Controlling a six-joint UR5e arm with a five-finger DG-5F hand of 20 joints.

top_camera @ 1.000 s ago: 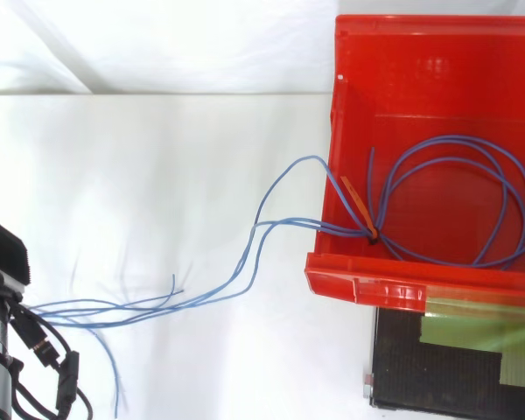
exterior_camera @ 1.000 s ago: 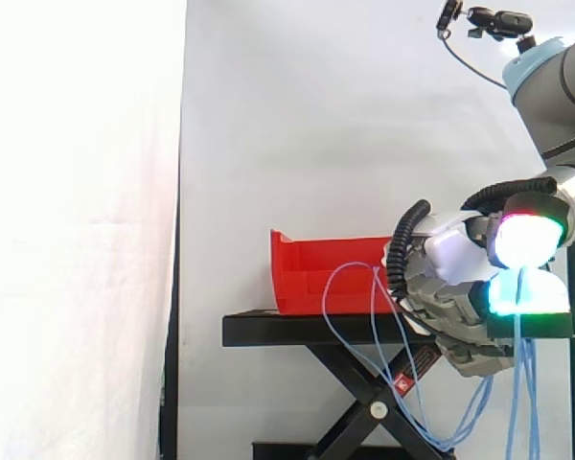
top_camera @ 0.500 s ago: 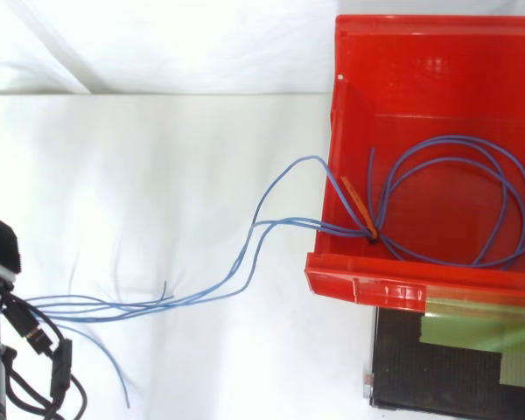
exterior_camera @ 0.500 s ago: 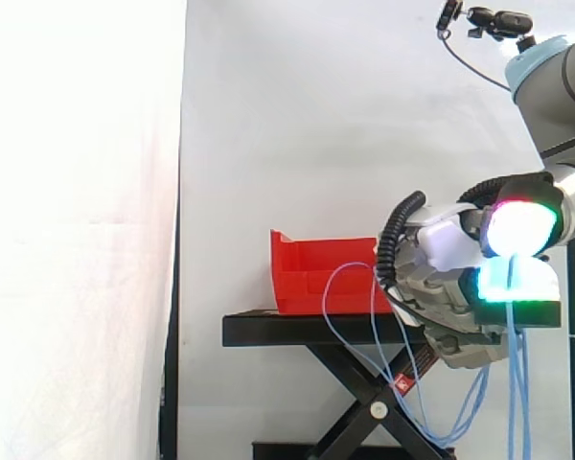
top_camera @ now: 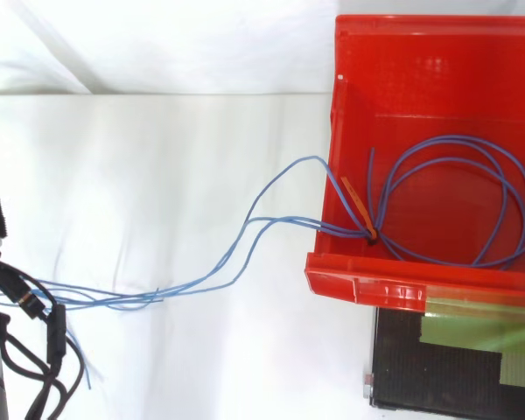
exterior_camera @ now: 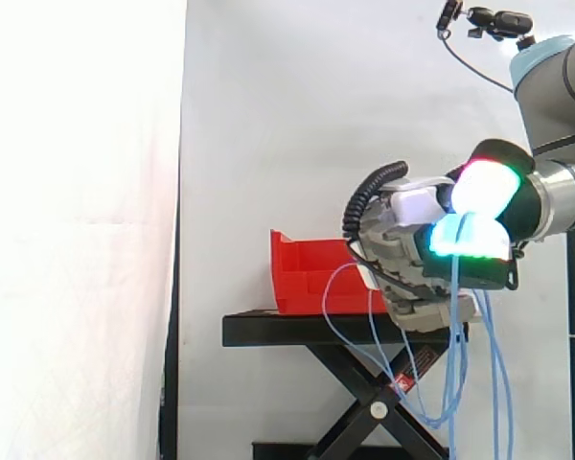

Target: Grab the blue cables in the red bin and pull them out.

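robot hand [exterior_camera: 412, 251] clutching blue cables [top_camera: 367, 232]; cables draped over red bin [top_camera: 359, 289] rim; black stand [exterior_camera: 297, 329] beneath

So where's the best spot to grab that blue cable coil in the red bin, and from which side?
Probably at the orange tie, where the blue cables bunch into one bundle close to a corner of the red bin. Come from above: the bin is open on top, and its walls would block a sideways reach.
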